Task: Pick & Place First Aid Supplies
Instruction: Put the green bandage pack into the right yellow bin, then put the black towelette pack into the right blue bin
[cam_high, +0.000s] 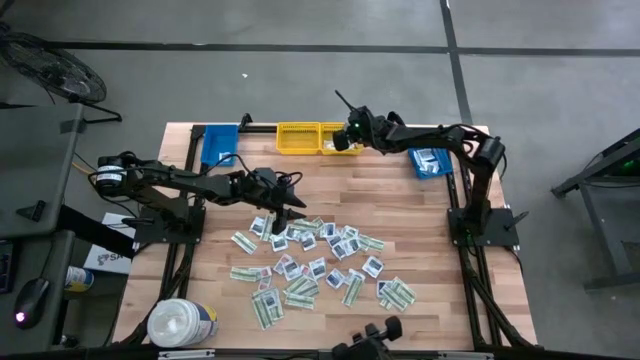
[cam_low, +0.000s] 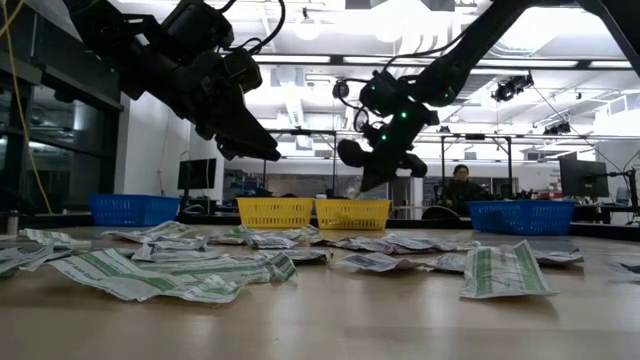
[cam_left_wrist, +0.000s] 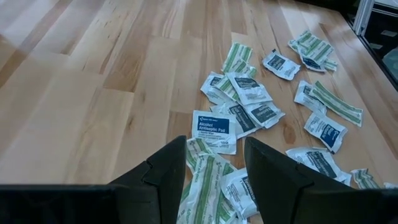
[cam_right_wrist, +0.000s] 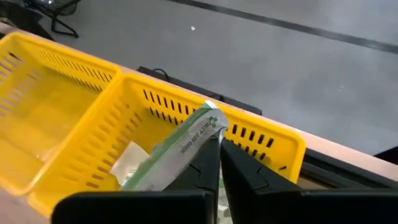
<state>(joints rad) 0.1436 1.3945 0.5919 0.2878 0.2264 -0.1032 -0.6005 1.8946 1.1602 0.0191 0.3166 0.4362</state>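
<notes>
The first aid supplies (cam_high: 320, 262) lie scattered flat on the wooden table: green-white strips and squarish white packets (cam_left_wrist: 214, 127). My left gripper (cam_high: 283, 212) hovers open over the pile's far left part, its fingers (cam_left_wrist: 165, 171) above a few overlapping packets and touching nothing. At the table's far edge my right gripper (cam_high: 345, 135) stands over the yellow bins (cam_high: 297, 138), shut on one green-white strip packet (cam_right_wrist: 177, 152). A white packet (cam_right_wrist: 130, 163) lies in the bin below it. My right gripper pinches one end of the strip packet (cam_right_wrist: 210, 122) between its two fingertips. The fingers slant down toward the table's far edge. The rest of the strip juts out to one side of the fingers, clear above the yellow bin (cam_right_wrist: 261, 140).
Two yellow bins stand side by side at the far edge, with a blue bin (cam_high: 218, 143) to their left and another (cam_high: 430, 160) to their right. A big white tub (cam_high: 180, 322) sits at the near left corner. Bare wood lies between pile and bins.
</notes>
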